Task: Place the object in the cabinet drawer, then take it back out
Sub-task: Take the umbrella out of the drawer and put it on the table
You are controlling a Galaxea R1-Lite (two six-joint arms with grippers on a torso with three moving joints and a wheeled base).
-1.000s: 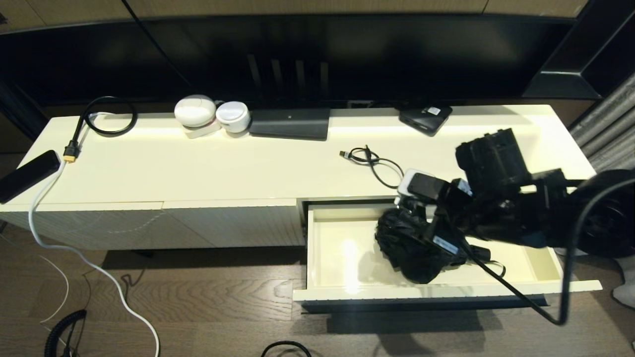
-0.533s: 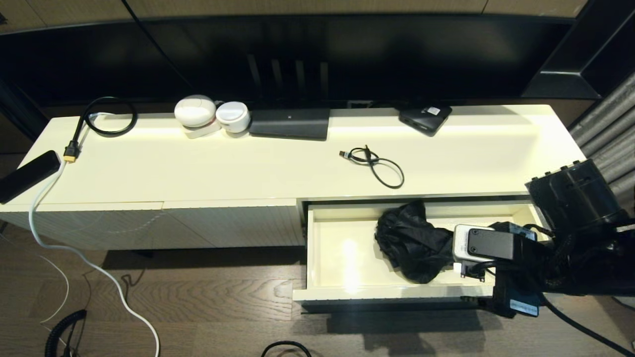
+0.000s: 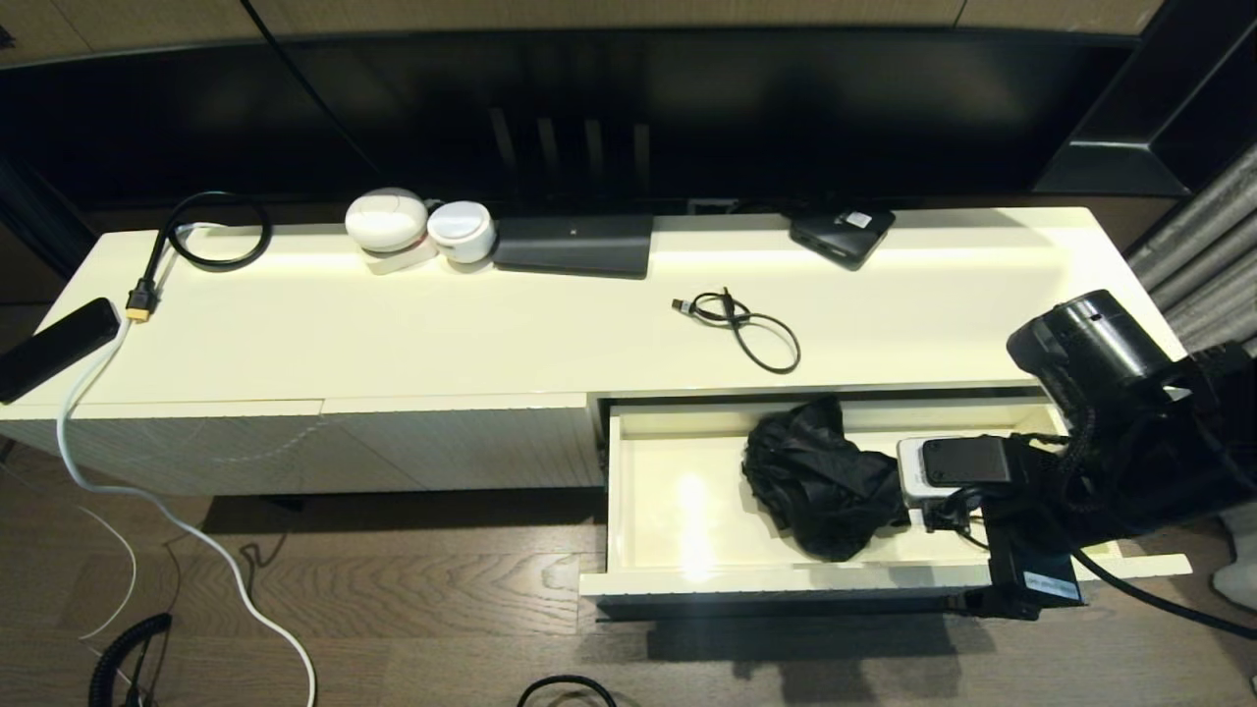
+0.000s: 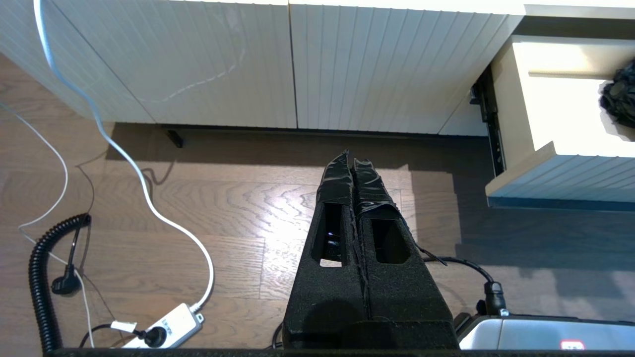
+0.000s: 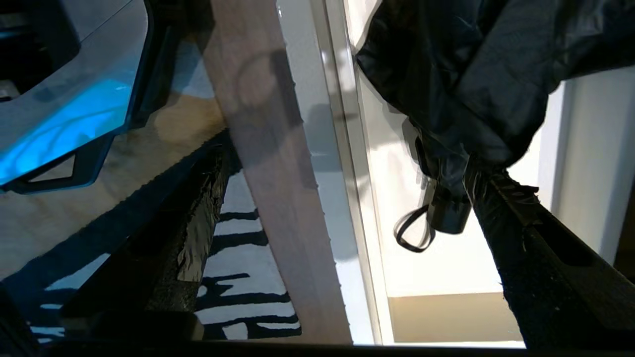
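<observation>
At three o'clock of the folded black umbrella (image 3: 820, 481) lying in the cabinet drawer (image 3: 687, 581), my right gripper (image 5: 342, 218) gapes wide, so stowing looks done and next I must close on its handle.

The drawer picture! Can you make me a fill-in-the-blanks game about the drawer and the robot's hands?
1. The cabinet drawer is pulled ____.
2. The black folded umbrella lies ____ the drawer.
3. The right hand has its fingers ____, one on each side of the drawer's front panel.
4. The left hand, over the wooden floor, has its fingers ____.

Missing words: open; inside; open; shut
</observation>
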